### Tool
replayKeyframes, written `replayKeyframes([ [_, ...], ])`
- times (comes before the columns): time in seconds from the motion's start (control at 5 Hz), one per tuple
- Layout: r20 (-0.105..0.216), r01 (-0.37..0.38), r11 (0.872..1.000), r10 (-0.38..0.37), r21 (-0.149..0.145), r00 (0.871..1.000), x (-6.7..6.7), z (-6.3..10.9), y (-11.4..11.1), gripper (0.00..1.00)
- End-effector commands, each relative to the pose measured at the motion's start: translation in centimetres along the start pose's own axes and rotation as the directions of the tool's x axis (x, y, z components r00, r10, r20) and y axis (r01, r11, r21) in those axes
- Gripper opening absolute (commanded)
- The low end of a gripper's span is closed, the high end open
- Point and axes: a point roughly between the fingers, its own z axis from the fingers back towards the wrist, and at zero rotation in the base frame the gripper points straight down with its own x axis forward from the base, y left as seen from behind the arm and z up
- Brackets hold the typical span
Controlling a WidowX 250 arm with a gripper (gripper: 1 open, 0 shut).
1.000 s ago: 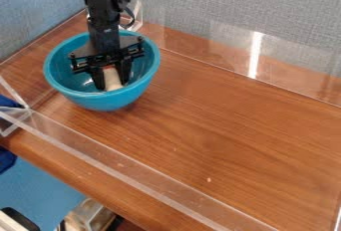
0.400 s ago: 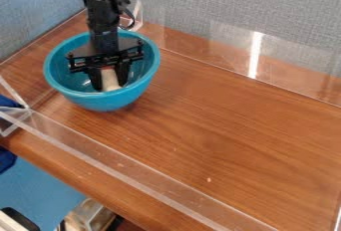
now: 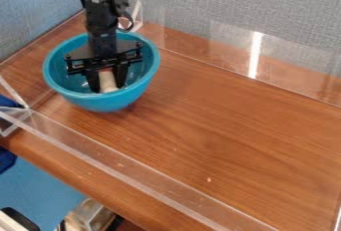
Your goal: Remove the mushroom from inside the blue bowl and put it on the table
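Note:
A glossy turquoise blue bowl [image 3: 74,84] stands at the left end of the reddish-brown wooden table [image 3: 226,115]. My black gripper [image 3: 106,78] reaches straight down into the bowl. Its fingers are shut on the cream stalk of the mushroom [image 3: 108,84], which shows between them inside the bowl. The mushroom's cap is hidden by the gripper and the bowl wall.
Low clear acrylic walls [image 3: 147,175] edge the table at the front, left and back. Behind the table hangs a grey-blue textured wall [image 3: 253,6]. A bare stretch of wood lies right of the bowl.
The gripper and the mushroom have shifted very slightly left within the bowl. The bowl has moved very slightly.

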Motion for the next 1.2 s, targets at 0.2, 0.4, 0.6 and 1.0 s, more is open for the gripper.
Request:
replayKeyframes([
  [0.2,0.039,-0.011,1.0,0.012,-0.017,0.999,-1.6,2.5,-0.8,0.0],
  [0.4,0.042,-0.021,1.0,0.021,-0.013,0.999,-2.4,3.2,-1.0,0.0],
  [0.6,0.047,-0.075,0.997,0.075,-0.002,0.996,-1.7,3.6,-0.6,0.0],
  [1.0,0.061,-0.092,0.996,0.092,0.008,0.994,-1.7,4.3,-0.6,0.0],
])
